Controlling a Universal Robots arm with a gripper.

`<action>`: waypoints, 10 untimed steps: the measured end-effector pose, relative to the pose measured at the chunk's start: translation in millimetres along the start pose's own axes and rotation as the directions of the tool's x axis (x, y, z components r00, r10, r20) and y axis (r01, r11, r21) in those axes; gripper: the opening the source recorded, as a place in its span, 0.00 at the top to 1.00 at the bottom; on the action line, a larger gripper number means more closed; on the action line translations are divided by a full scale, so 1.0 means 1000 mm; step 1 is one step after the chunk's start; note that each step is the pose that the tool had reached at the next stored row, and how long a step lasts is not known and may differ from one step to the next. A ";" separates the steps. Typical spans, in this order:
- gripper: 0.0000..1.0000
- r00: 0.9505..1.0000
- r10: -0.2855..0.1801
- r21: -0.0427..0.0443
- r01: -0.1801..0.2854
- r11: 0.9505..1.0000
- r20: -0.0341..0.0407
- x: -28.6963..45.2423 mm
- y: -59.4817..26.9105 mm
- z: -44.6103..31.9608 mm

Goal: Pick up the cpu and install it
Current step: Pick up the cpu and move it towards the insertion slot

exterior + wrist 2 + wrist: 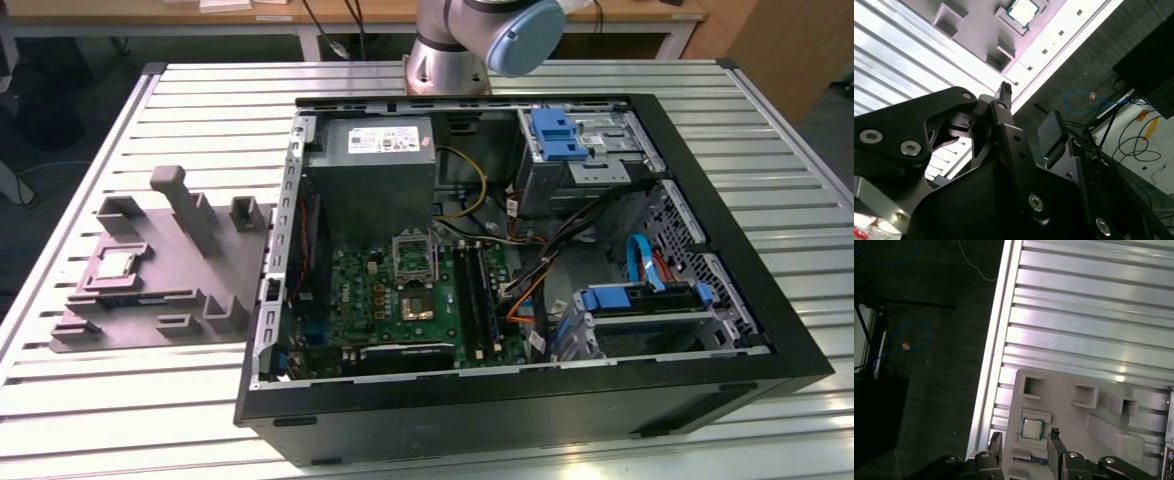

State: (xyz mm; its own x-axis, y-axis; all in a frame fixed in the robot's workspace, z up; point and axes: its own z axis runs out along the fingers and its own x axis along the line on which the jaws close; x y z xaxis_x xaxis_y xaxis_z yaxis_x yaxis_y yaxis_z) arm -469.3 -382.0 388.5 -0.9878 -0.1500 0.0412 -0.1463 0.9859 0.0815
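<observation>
The cpu [114, 263] is a small pale silvery square lying flat in a recess of the grey moulded tray [187, 290], at the exterior view's left, beside the open computer case [534, 380]. In the first wrist view my gripper [1025, 436] stands open high above the tray [1079, 415]. The cpu [1031, 428] shows between its two black fingertips [995, 437], far below them and untouched. The second wrist view shows the gripper [1029, 112] with nothing in it, and the cpu [1023, 8] in the tray [974, 30] at a distance. The silvery socket frame [414, 255] sits on the green motherboard inside the case.
A darker square, the empty socket, lies below its raised frame on the board. Cables [574, 250], blue drive brackets [641, 297] and a grey power supply [380, 150] crowd the case. The slatted metal table [120, 400] ends close to the tray; beyond its edge [989, 370] lies dark floor.
</observation>
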 end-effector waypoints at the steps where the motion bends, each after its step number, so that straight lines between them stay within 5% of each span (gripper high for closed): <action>1: 0.51 1.000 0.000 0.000 0.000 1.000 0.003 0.0000 -0.0001 0.0009; 10: 0.51 0.997 0.070 -0.002 -0.070 0.998 0.013 -0.0001 -0.0006 0.0084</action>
State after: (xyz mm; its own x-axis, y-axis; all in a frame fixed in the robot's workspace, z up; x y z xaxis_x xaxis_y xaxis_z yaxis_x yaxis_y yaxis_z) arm -469.5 -382.0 380.1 -0.9962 -0.0799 0.0341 -0.0770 0.9938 0.0806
